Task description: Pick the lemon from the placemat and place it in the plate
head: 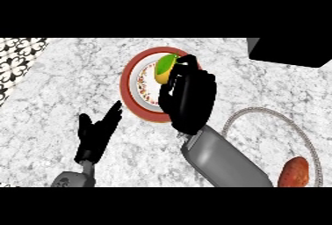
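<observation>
A yellow-green lemon hangs over the round plate, which has a red rim and a white patterned middle. My right hand reaches over the plate from the lower right, its fingers curled round the lemon, hiding the fruit's right side and much of the plate. The round grey placemat with a pale braided edge lies at the lower right, behind my right forearm. My left hand rests open at the lower left, fingers pointing up, apart from the plate.
A reddish-orange fruit lies on the placemat near the lower right. A black box sits at the counter's far right. A patterned tile strip runs along the left edge of the marble counter.
</observation>
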### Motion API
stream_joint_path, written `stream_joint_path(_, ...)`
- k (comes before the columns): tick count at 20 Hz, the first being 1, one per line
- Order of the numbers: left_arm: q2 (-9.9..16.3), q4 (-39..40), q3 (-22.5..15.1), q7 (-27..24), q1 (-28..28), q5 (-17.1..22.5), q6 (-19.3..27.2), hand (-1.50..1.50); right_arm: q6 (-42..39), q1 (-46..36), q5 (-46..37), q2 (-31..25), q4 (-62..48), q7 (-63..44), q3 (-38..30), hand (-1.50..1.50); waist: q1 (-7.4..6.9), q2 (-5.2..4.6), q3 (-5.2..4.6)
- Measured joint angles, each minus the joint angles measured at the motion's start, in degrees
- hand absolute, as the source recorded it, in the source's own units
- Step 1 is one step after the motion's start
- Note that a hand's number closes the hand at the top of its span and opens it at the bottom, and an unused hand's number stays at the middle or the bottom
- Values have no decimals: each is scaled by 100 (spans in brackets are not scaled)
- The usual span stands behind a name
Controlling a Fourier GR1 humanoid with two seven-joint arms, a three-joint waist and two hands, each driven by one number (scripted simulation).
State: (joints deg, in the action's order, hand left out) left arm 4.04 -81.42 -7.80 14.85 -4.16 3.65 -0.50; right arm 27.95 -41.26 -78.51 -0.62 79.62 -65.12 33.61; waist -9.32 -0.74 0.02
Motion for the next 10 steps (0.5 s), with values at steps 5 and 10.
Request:
stream_joint_path(5, -3, -25, 68, -13, 19, -7, 79, 0, 292, -119, -563, -4, -388, -157, -221, 150, 147, -5, 5)
stream_joint_path(10, 35, -64, 122, -72, 83, 7, 74, 0, 651, -153, -893, -10, -868, -223, -475, 150, 207, -30, 13)
